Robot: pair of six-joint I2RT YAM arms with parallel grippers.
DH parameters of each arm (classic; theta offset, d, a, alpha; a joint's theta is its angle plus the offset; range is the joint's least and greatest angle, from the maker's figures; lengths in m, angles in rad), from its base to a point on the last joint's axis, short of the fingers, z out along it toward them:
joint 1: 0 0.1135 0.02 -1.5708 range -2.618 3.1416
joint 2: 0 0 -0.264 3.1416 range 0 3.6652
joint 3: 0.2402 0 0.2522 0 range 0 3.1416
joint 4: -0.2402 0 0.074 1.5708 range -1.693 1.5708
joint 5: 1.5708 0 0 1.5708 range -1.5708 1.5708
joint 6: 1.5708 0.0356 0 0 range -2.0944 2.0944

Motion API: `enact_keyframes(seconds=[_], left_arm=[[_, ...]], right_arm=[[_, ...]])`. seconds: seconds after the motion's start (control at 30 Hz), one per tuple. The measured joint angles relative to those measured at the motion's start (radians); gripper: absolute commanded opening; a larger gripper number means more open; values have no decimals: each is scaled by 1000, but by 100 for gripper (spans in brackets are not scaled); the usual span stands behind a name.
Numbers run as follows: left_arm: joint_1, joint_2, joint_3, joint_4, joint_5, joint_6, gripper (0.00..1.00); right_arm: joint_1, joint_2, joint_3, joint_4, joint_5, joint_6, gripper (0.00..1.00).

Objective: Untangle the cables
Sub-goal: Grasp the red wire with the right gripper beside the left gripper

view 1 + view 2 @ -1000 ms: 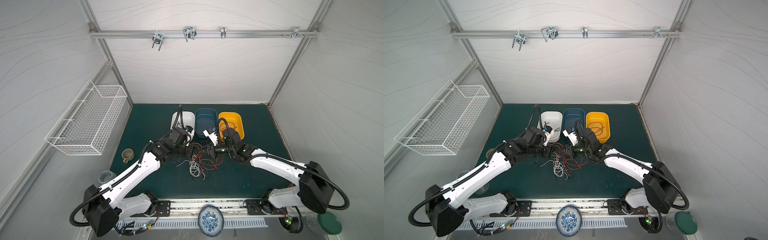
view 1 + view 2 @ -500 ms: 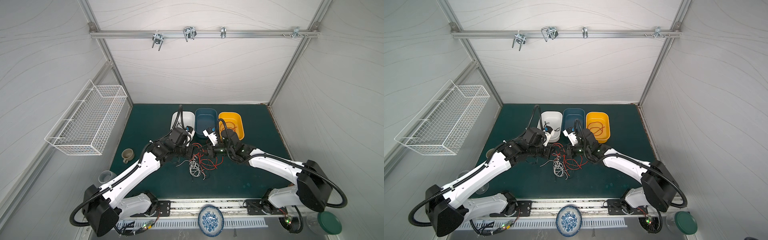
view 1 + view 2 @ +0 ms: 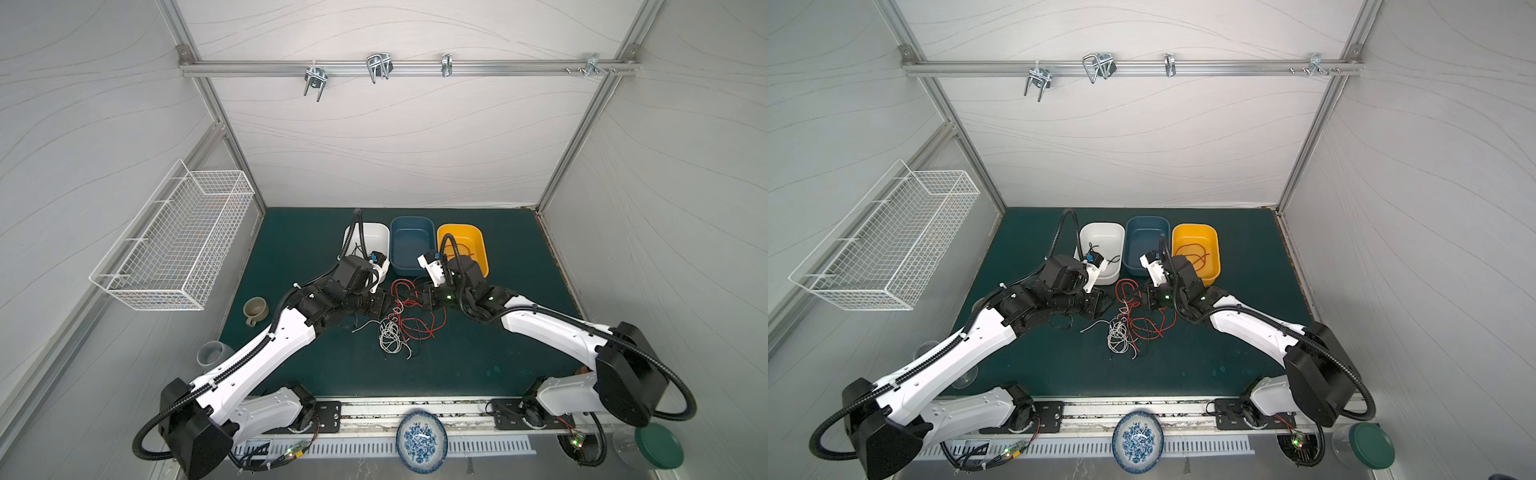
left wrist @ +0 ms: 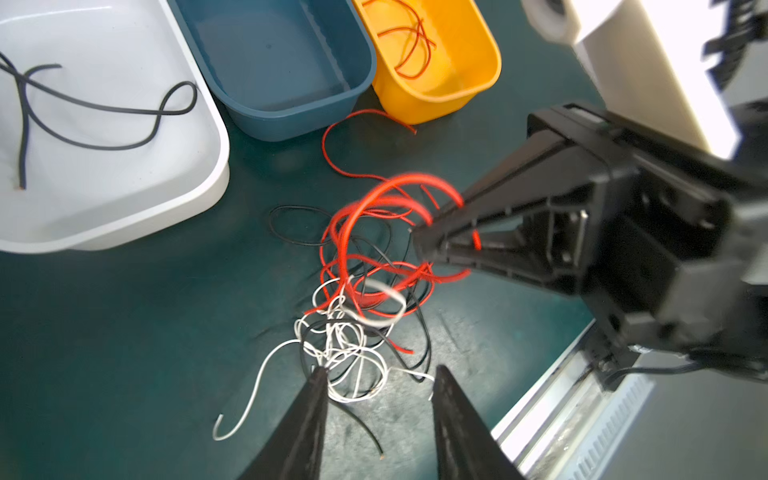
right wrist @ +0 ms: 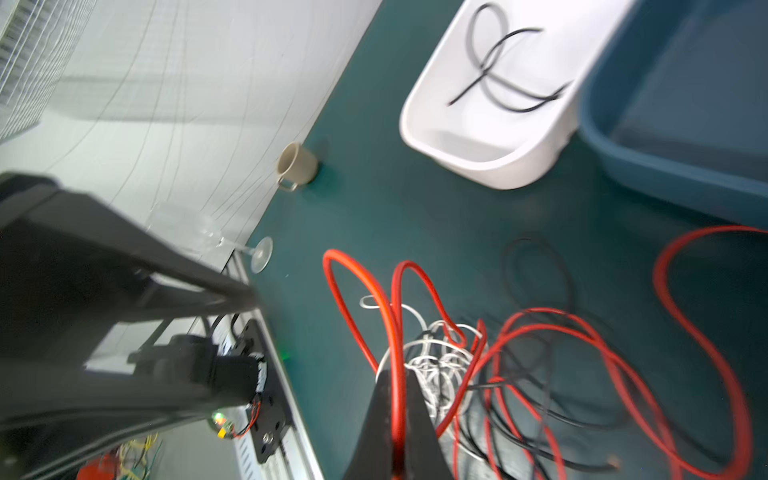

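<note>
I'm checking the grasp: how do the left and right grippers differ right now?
The left gripper has its jaws apart, gripping nothing; the right gripper is shut on a red cable. The left gripper's tips sit by white strands, the right gripper's by red loops. Both are black, at the same tangle.

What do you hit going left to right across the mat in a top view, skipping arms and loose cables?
mug → white bin → blue bin → yellow bin

Motion-blurred red cable loops (image 4: 411,178); white tray (image 4: 220,158) partly beyond the picture edge.
</note>
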Motion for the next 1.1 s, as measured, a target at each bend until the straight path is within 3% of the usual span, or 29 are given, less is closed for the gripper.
enact_keyframes(seconds=[0.3,0.77,1.1], left_arm=[[0,-21,0,10,21,-2,57],[-100,24,-26,99,235,-17,63],[-106,60,-26,104,175,12,64]], right_arm=[[-92,-171,-21,-56,-17,10,0],[-103,-246,20,-127,-75,27,0],[-103,-283,31,-129,-134,61,0]])
